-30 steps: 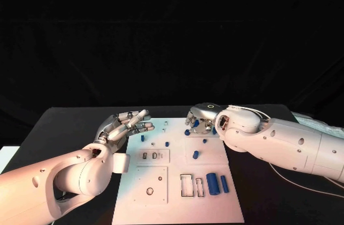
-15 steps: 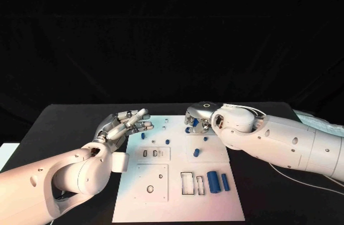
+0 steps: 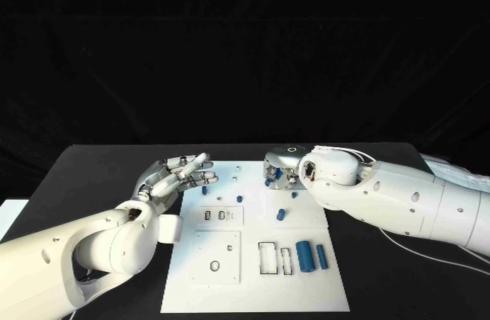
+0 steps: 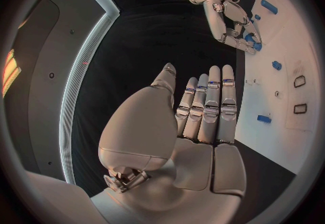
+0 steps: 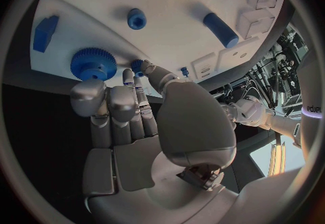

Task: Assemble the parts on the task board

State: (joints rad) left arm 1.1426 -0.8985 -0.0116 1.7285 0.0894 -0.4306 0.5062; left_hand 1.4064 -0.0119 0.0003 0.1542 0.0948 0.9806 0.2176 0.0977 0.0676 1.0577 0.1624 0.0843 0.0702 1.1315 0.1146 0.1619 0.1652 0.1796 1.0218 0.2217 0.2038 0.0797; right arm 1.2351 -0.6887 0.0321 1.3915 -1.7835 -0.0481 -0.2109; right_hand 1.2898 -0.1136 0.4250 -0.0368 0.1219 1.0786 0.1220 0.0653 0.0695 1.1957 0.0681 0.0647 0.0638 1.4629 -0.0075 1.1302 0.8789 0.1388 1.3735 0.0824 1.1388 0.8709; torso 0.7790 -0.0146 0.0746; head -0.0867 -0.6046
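Two white arms reach in over the black tabletop [image 3: 102, 164], one from each side. The left robot hand [image 3: 175, 178] hangs at the left edge of the task board [image 3: 255, 277]. Its fingers [image 4: 206, 107] are stretched out straight, close side by side, and it holds nothing. The right robot hand [image 3: 283, 170] is bent down over the far end of the board. Its fingers [image 5: 125, 105] curl in, and their tips sit right at a small blue part [image 5: 138, 65], next to a blue gear [image 5: 93, 64] that lies flat on the board. I cannot tell if the hand is holding that small part or only touching it.

The board is a long white plate, and its long side runs away from the robot. Near the close end lie a thick blue cylinder [image 3: 304, 253] and a thin blue cylinder [image 3: 321, 255], side by side, both pointing along the board's long side. A shorter blue peg [image 3: 280, 214] stands upright in the middle of the board. More small blue parts [image 3: 229, 212] are dotted across the middle and the far end.
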